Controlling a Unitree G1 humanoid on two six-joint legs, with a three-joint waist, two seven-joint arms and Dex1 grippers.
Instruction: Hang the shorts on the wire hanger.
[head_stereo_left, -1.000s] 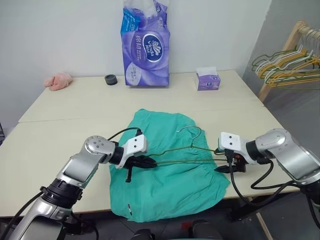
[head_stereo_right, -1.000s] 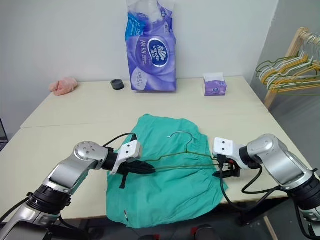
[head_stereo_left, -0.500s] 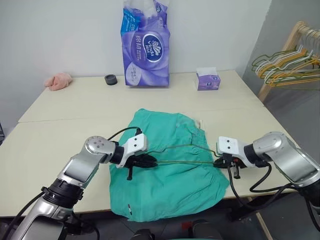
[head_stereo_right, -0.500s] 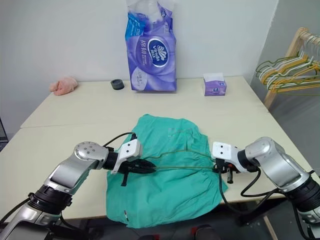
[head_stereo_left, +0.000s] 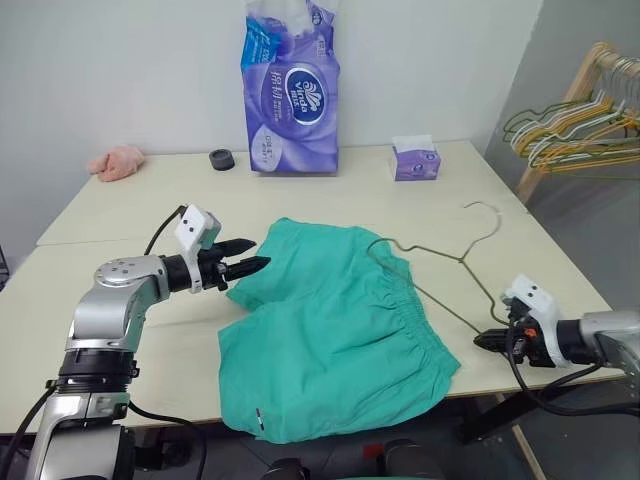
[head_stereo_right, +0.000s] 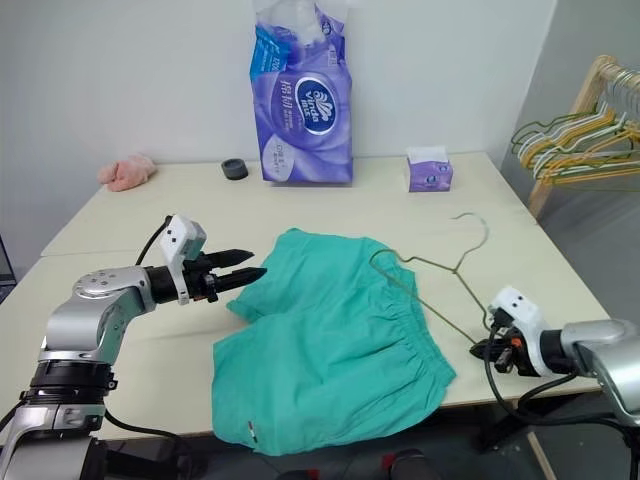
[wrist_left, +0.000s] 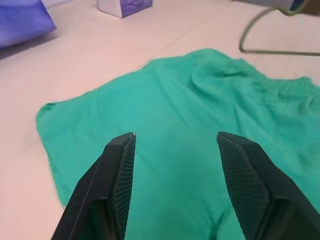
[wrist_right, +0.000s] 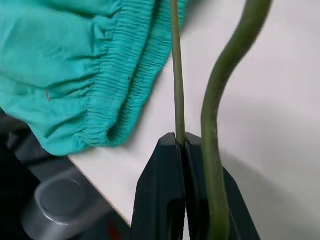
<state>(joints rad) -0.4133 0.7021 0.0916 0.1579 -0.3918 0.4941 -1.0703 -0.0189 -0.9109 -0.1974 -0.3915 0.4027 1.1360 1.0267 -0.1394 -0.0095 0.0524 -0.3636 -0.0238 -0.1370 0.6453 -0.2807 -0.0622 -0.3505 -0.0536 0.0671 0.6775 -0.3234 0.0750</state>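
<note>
The wire hanger (head_stereo_left: 440, 262) is pinched at its corner by the right gripper (head_stereo_left: 489, 341), while the shorts (head_stereo_left: 330, 325) (lying just ahead) are faced by the left gripper (head_stereo_left: 248, 266), jaws parted and empty.

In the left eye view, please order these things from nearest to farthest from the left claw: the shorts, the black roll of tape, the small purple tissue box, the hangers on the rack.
1. shorts, right beside the left claw
2. black roll of tape, far side of the table
3. small purple tissue box, far right part of the table
4. hangers on the rack, off the table at the right
</note>
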